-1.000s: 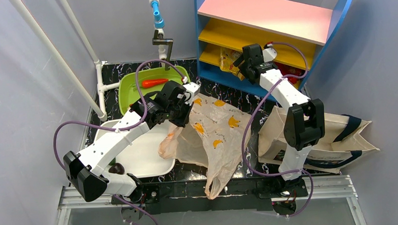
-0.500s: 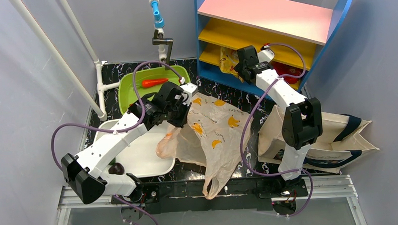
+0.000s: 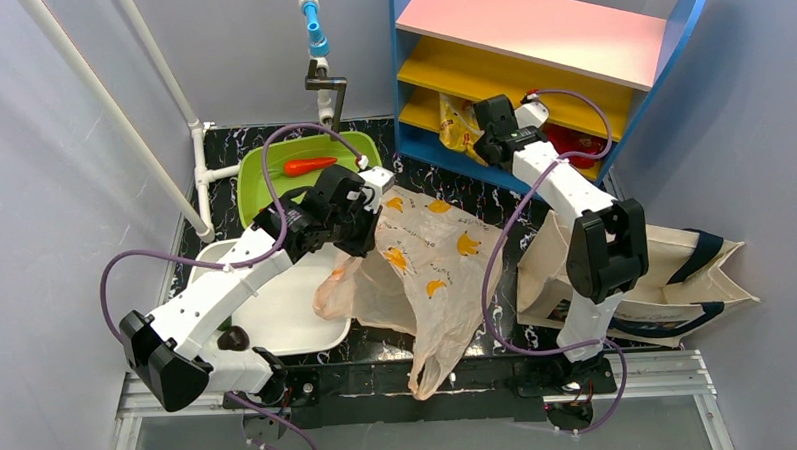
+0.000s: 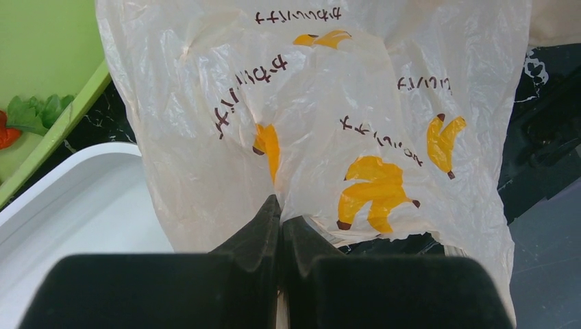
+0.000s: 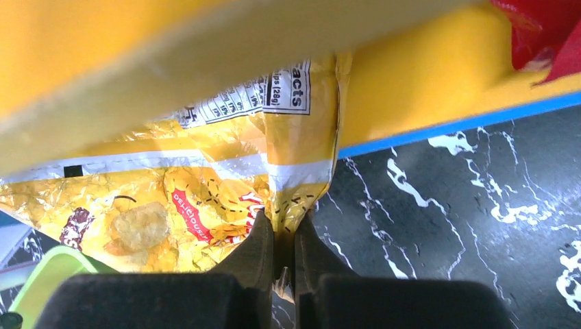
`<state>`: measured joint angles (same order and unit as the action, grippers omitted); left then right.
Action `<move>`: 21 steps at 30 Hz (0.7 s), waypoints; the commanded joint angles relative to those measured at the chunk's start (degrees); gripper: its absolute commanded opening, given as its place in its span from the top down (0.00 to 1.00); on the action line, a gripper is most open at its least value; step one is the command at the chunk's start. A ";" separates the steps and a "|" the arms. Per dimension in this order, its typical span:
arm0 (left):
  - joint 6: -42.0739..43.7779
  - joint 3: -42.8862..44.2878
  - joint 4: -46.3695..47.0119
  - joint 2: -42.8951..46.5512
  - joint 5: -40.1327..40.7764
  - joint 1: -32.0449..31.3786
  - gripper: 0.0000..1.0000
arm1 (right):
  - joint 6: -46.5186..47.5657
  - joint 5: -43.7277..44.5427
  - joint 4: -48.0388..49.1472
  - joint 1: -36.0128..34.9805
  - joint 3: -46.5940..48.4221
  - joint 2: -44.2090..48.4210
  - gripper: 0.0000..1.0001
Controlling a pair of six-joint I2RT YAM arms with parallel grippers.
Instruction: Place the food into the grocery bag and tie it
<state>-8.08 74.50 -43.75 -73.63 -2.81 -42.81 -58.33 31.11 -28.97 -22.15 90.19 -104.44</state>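
The grocery bag (image 3: 431, 259) (image 4: 329, 116), thin beige plastic with yellow banana prints, lies spread over the dark table. My left gripper (image 3: 367, 236) (image 4: 279, 209) is shut on its left edge. My right gripper (image 3: 477, 134) (image 5: 282, 223) reaches into the lowest shelf and is shut on a corner of the crinkly yellow packet (image 3: 458, 121) (image 5: 157, 205). A red piece (image 3: 572, 139) (image 5: 541, 27) lies on the same shelf to the right. The orange-red vegetable (image 3: 309, 165) rests in the green tray (image 3: 273, 184). A dark brown ball (image 3: 234, 338) sits in the white tray (image 3: 288, 314).
The blue shelf unit (image 3: 568, 39) with yellow and pink boards stands at the back right. A cream canvas tote (image 3: 666, 276) lies at the right. White pipes (image 3: 120, 105) run along the left wall, and a tap (image 3: 321, 78) hangs above the green tray.
My right gripper has moved a little left along the shelf and closed its jaws on the yellow packet's corner. The left arm has shifted slightly, still holding the bag.
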 commanded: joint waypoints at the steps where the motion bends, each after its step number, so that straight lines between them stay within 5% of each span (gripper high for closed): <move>1: -1.06 1.28 -0.84 2.64 -2.06 0.44 1.00 | -3.92 -10.71 -10.56 -0.41 -5.70 0.19 0.98; 21: -15.45 18.28 -9.10 -10.62 -5.87 0.79 1.00 | 3.27 -23.58 -3.59 -0.71 -18.62 32.91 0.99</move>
<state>-18.50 88.16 -49.41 -83.13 -7.25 -42.33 -56.27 9.41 -36.51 -22.94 72.25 -77.93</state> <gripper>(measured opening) 0.009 0.105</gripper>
